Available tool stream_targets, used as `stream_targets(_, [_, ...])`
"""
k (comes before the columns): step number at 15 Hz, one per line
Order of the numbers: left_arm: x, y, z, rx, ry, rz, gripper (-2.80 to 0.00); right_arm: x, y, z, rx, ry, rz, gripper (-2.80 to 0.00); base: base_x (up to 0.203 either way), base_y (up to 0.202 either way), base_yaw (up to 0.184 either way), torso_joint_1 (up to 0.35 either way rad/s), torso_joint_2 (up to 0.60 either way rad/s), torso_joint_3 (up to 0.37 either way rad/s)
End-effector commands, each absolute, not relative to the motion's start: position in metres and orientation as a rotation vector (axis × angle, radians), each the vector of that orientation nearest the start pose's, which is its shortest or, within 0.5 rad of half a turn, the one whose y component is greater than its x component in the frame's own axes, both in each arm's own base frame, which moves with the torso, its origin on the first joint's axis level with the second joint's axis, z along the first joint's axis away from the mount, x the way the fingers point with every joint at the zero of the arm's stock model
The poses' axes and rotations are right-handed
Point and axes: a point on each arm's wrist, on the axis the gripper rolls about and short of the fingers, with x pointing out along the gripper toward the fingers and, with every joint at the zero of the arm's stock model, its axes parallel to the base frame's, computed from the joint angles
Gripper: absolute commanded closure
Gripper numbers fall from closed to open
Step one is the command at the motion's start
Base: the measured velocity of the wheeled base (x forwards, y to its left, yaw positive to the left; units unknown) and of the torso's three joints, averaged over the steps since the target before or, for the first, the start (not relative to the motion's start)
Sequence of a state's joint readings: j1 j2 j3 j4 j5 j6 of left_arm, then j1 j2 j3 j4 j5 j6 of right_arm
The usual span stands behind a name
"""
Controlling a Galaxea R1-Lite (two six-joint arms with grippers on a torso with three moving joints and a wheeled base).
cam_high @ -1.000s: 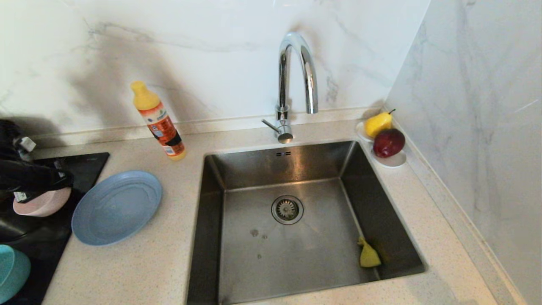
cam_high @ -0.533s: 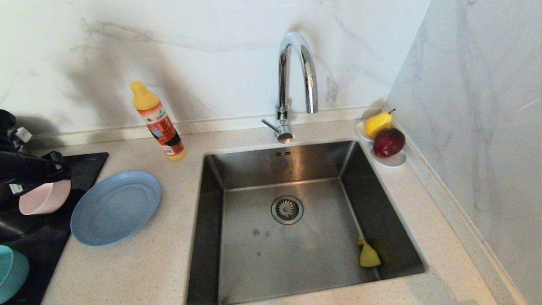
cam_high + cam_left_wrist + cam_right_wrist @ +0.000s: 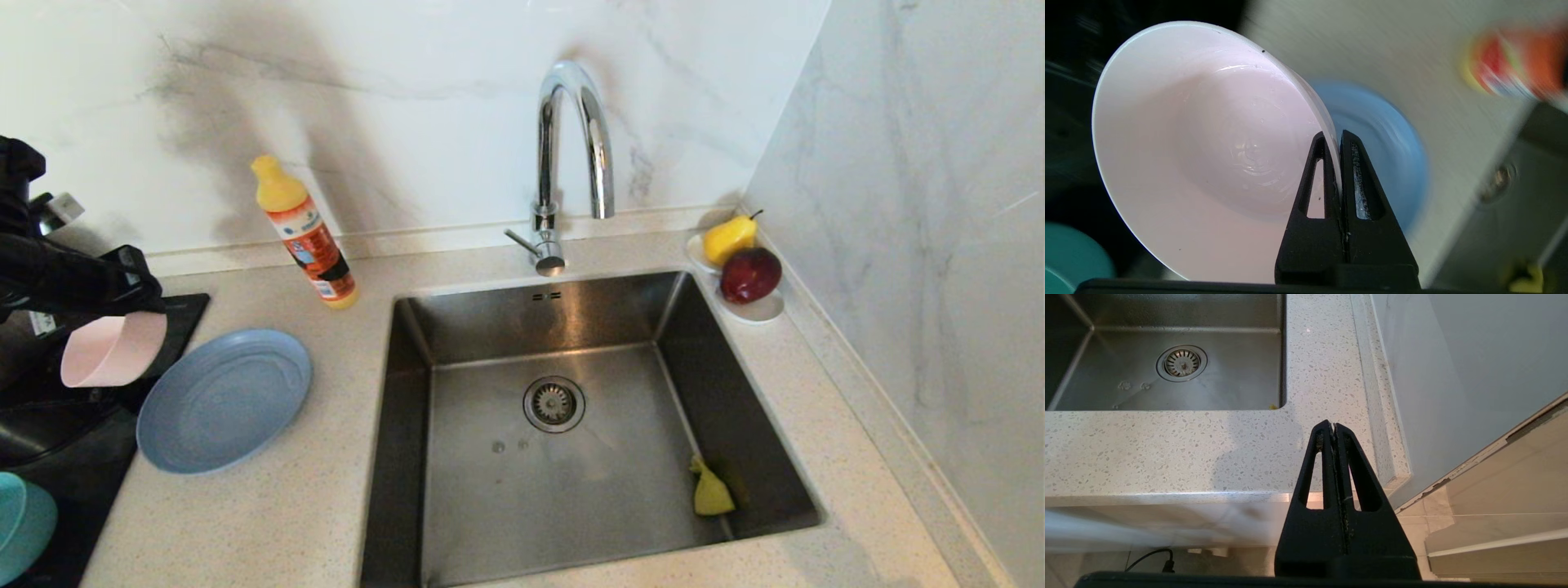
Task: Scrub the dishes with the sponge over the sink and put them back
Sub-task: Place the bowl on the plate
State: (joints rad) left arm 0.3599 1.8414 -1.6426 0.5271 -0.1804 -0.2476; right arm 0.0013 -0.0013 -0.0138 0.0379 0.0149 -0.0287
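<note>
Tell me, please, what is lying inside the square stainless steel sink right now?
Inside the square stainless steel sink sit a round metal drain strainer and a small yellow sponge against its right wall. Its near-left floor is hidden by the sink's front edge.

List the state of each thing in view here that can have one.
Pink bowl: lifted, tilted, rim pinched by the left gripper.
Blue plate: flat on the counter.
Teal bowl: on the black hob.
Sponge: lying in the sink, near corner.
Tap: no water running.
Soap bottle: standing, capped.
Right gripper: shut, empty, parked off the counter.
</note>
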Motion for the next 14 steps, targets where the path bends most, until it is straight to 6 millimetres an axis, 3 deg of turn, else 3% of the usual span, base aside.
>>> stream_targets(1, [0.315,0.083,0.265,-0.389,0.699,0.233,0.00,-0.024,0.000,0.075,-0.029,0.023,0.018,0.00,0.000,0.000,0.000,0.000,0.00,0.000])
stream_targets(7, [0.335,0.044,0.217,-0.329,0.745,0.241,0.00,-0.024,0.000,0.075,-0.029,0.021,0.017,0.00,0.000,0.000,0.000,0.000,0.00,0.000])
stream_targets(14, [0.347,0.043,0.197,-0.333,0.776,0.253,0.00,-0.024,0.000,0.075,-0.029,0.021,0.017,0.00,0.000,0.000,0.000,0.000,0.00,0.000])
